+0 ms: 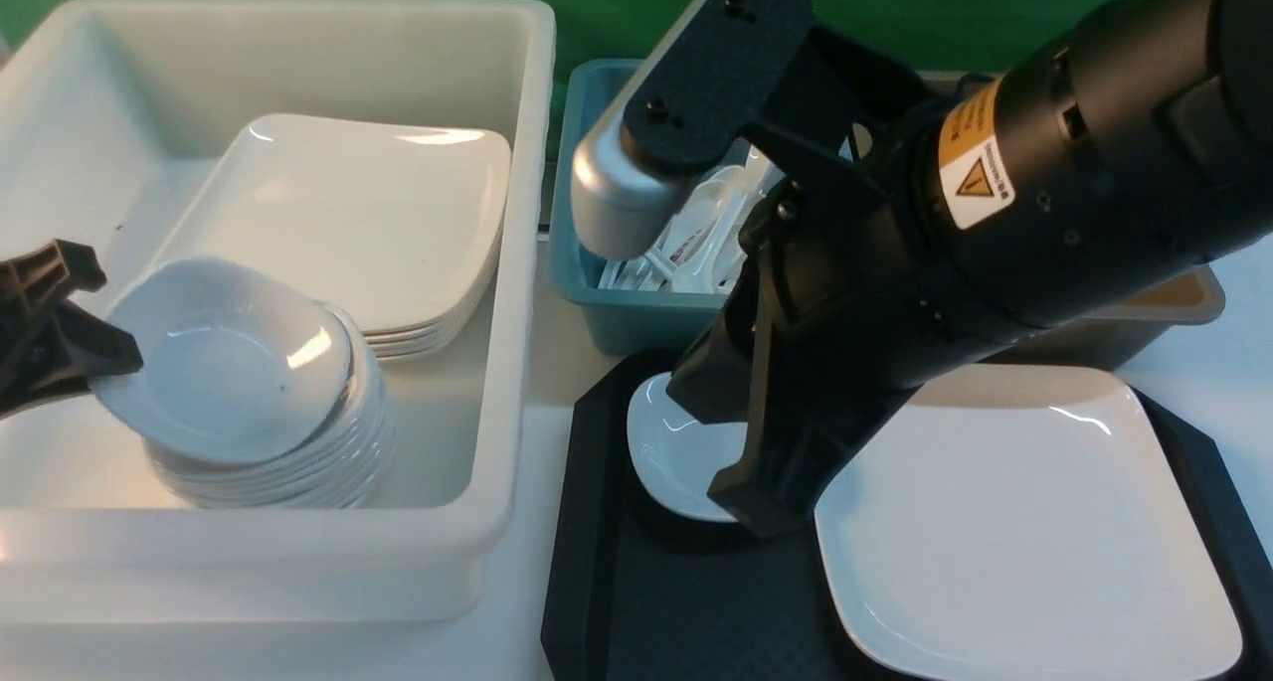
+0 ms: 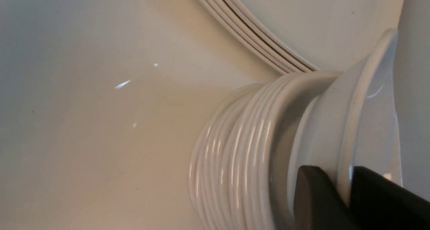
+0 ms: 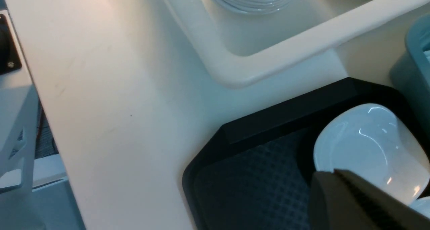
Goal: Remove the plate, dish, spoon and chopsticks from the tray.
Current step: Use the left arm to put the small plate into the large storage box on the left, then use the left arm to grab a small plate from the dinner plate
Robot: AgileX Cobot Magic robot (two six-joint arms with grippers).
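A large white square plate (image 1: 1024,522) lies on the right side of the black tray (image 1: 676,601). A small white dish (image 1: 676,452) sits at the tray's far left corner. My right gripper (image 1: 761,502) hangs shut and empty high above that dish (image 3: 366,149). My left gripper (image 1: 119,363) is inside the white bin. Its jaws are slightly parted astride the rim of another dish (image 1: 224,358), which leans tilted on top of a stack of dishes (image 1: 269,462). The wrist view shows that rim (image 2: 366,99) between the dark fingers (image 2: 312,196). The chopsticks are out of view.
The white bin (image 1: 517,263) also holds a stack of large plates (image 1: 378,214). A teal bin (image 1: 587,293) with white spoons (image 1: 711,234) stands behind the tray. A brown bin (image 1: 1183,303) shows past my right arm, which hides the tray's middle.
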